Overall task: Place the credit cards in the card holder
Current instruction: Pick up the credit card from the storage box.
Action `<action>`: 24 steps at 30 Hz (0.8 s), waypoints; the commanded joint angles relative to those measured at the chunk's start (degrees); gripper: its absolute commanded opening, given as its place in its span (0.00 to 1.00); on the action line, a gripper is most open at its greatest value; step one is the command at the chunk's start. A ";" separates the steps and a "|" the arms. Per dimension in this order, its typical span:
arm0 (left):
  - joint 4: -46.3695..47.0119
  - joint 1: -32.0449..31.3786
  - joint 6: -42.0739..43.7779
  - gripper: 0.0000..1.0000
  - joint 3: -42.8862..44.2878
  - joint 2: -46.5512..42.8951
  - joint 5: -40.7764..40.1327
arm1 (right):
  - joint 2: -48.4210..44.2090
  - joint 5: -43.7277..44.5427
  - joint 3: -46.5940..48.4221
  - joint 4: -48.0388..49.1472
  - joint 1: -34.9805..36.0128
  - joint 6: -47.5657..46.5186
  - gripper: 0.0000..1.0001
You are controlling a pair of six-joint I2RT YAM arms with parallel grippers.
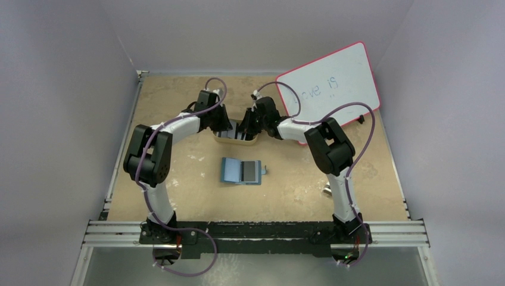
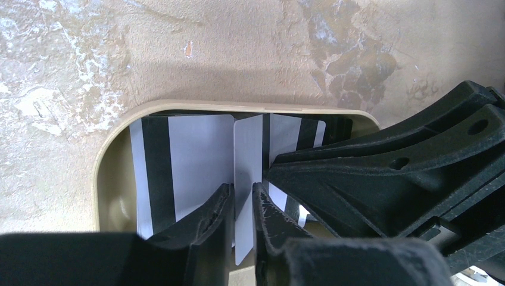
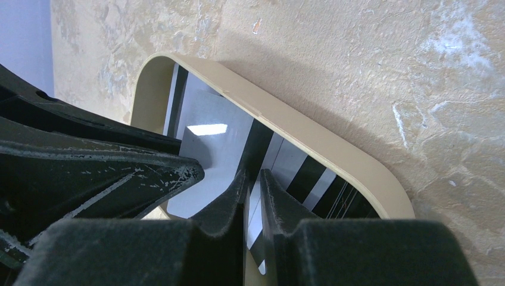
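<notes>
The teal-blue card holder (image 1: 231, 170) lies open mid-table with a grey, dark-striped credit card (image 1: 251, 171) on its right half. Farther back, both grippers dip into a tan tray (image 1: 237, 141) holding several white, black-striped credit cards (image 2: 199, 161). My left gripper (image 2: 242, 189) is closing on a plain pale card (image 2: 248, 149) that stands on edge between its fingers. My right gripper (image 3: 254, 176) is shut on a striped card (image 3: 256, 205) close beside the left gripper. In the top view the left gripper (image 1: 223, 126) and right gripper (image 1: 249, 126) nearly touch.
The tray's rim (image 2: 238, 106) curves around the cards on the tan tabletop. A pink-framed whiteboard (image 1: 330, 86) leans at the back right. A small metallic object (image 1: 327, 190) lies by the right arm. Grey walls enclose the table.
</notes>
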 commanded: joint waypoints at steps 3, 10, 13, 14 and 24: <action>0.54 0.14 -0.78 0.01 1.63 1.36 1.91 | -0.30 -1.02 -0.91 0.95 -0.12 0.42 0.14; -1.36 0.20 -1.32 0.00 1.73 -3.50 -0.01 | -6.27 -0.42 -1.72 -1.45 -0.87 -1.87 0.19; -1.17 0.26 -2.60 0.00 1.10 -7.50 -0.33 | -12.56 -0.55 -4.26 -0.85 -1.71 -3.12 0.23; -0.91 0.27 -3.13 0.00 0.84 -8.82 -0.17 | -14.66 -1.03 -5.15 -0.67 -2.04 -3.36 0.25; 18.35 0.62 -17.54 0.00 -11.87 -20.75 16.42 | -28.33 -16.30 -20.31 15.66 -7.22 3.67 0.37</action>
